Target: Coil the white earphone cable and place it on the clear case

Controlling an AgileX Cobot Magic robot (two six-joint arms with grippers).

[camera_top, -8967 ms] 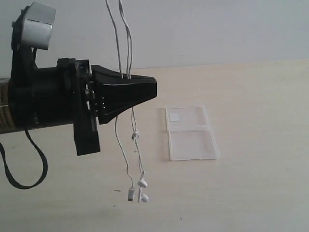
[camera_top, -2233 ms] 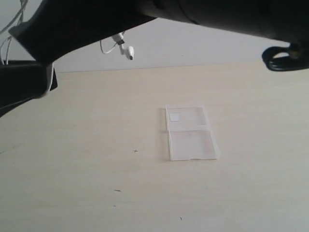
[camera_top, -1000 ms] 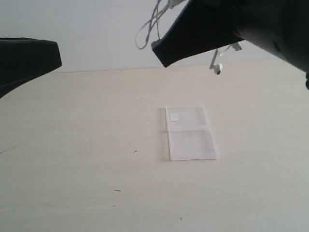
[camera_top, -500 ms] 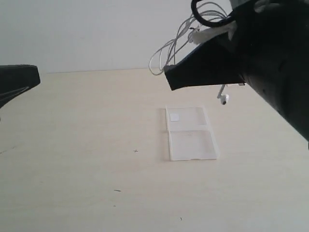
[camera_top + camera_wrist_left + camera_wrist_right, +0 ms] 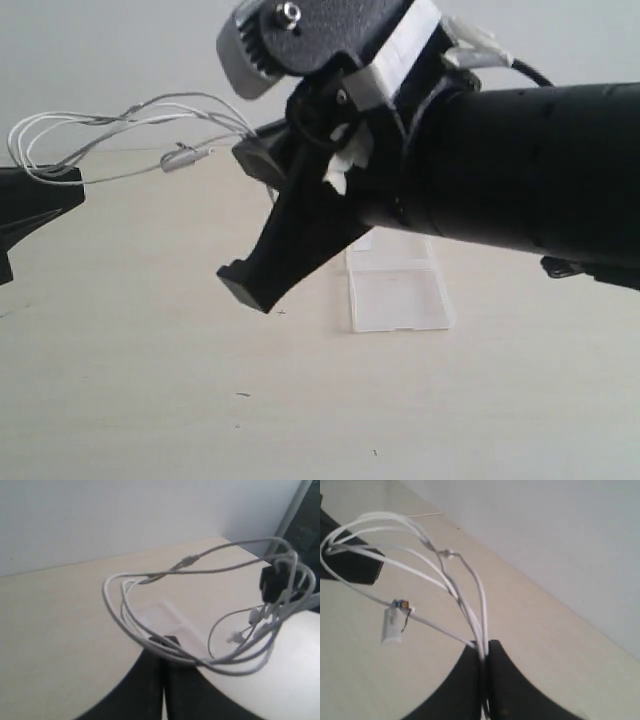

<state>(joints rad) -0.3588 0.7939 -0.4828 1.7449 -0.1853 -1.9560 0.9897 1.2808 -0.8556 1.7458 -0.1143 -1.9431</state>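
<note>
The white earphone cable (image 5: 150,115) hangs in the air in several loose loops, stretched between both grippers. My left gripper (image 5: 62,180), at the left edge, is shut, with one end of the loops (image 5: 150,575) draped over it. My right gripper (image 5: 252,152) reaches across the middle and is shut on the other end, with strands (image 5: 445,580) running into its closed tips (image 5: 484,647). A small inline piece (image 5: 185,156) sits on a strand, and a white plug (image 5: 392,622) dangles. The clear case (image 5: 400,295) lies open and flat on the table, with its far half hidden behind the right arm.
The pale wooden table (image 5: 150,380) spreads below, with a grey wall (image 5: 120,50) behind it. The bulky black right arm (image 5: 520,170) fills the upper right of the exterior view. From the left wrist, the case (image 5: 165,617) shows under the loops.
The right arm has moved lower, now covering part of the case. The cable bundle, earlier bunched above the right gripper, is now drawn out sideways to the left gripper.
</note>
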